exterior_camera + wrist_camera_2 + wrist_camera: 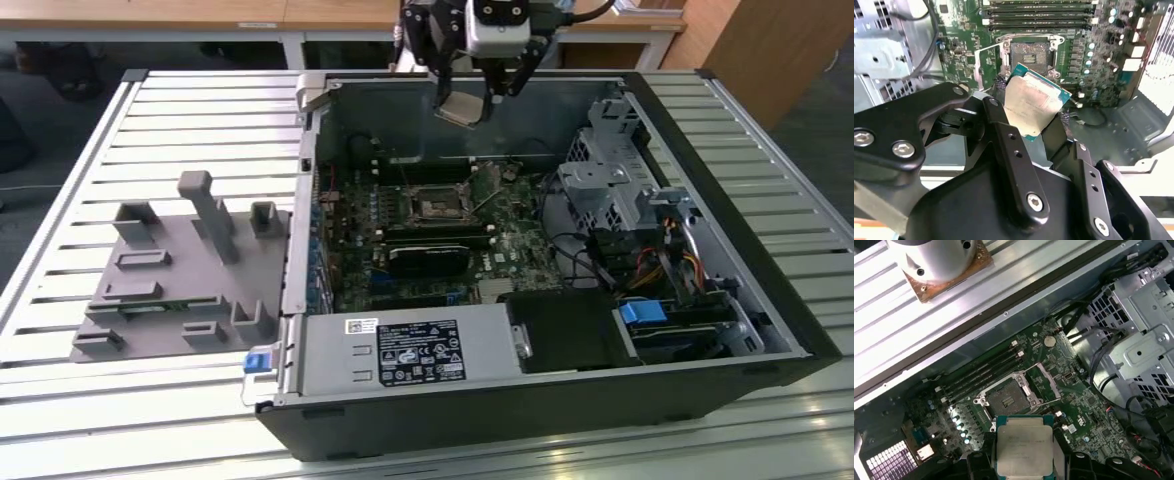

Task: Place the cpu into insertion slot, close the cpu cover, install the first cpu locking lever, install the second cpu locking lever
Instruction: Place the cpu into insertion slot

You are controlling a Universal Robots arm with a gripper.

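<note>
Hand (1027,116) around flat silvery square cpu (1037,98)

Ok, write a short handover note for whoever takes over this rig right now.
Gripper: shut on the cpu, held in the air above the motherboard inside the open computer case.
Insertion slot: empty, pins exposed.
Cpu cover: swung open beside the slot.
Done: the cpu is in the grip and over the board.
Left: the cpu is not yet in the slot, the cover is not closed, and neither locking lever is installed.
</note>
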